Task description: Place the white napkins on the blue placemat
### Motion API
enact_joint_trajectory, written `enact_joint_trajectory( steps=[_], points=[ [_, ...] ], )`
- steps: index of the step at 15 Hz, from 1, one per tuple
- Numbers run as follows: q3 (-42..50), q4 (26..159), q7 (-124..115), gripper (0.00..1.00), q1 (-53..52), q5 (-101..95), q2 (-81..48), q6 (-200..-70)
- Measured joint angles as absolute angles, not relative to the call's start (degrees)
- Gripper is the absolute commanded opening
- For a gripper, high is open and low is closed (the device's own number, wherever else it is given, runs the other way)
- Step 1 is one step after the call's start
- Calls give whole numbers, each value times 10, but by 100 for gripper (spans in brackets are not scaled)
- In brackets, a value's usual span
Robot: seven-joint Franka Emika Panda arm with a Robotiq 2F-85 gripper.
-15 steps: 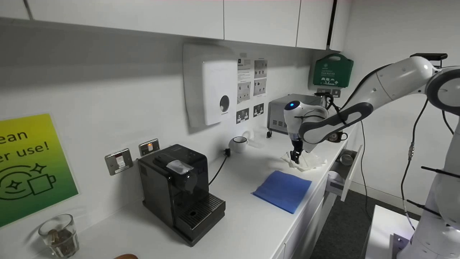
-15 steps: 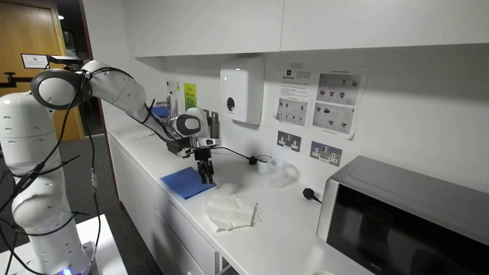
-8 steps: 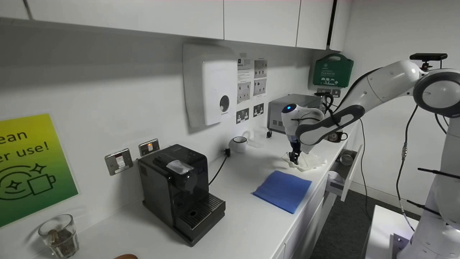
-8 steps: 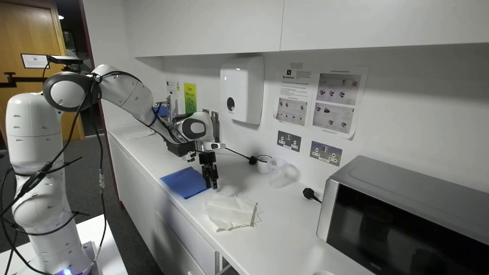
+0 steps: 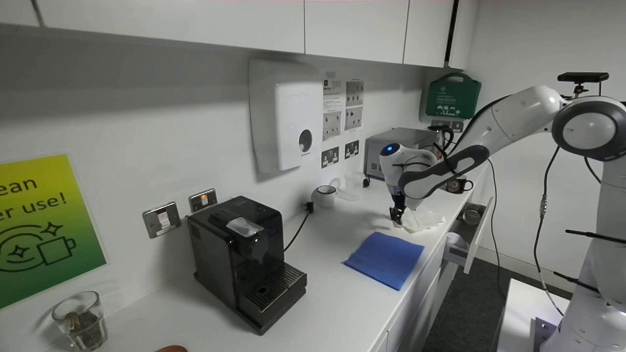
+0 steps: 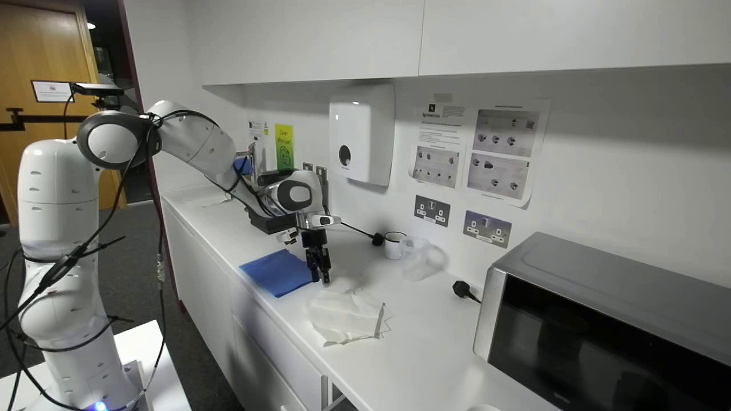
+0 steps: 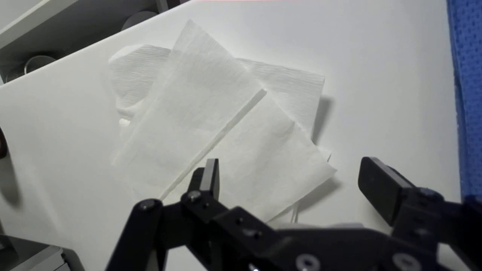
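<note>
Since a second ago the arm (image 6: pixel 197 142) has leaned farther across the counter (image 6: pixel 434 348), bringing the end effector (image 6: pixel 321 281) toward the wall (image 6: pixel 622 171) and a touch lower; white napkins (image 6: pixel 348 317) and blue placemat (image 6: pixel 274 273) lie as they were. Napkins: overlapping pile on the counter, near the placemat but off it, on the side toward the microwave (image 6: pixel 599 319). End effector released, I see, fingers (image 7: pixel 384 188) well apart; in the wrist view one crosses the napkins, the other shows against the counter. Black coffee machine (image 5: pixel 222 259) on the placemat's other side.
</note>
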State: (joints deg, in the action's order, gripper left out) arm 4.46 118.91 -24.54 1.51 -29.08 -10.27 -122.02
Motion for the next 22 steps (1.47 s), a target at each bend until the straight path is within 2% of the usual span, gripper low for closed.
enact_joint_trajectory(
  steps=[22],
  points=[
    [51,1178,-221,100,15,-314,-131,-1220]
  ],
)
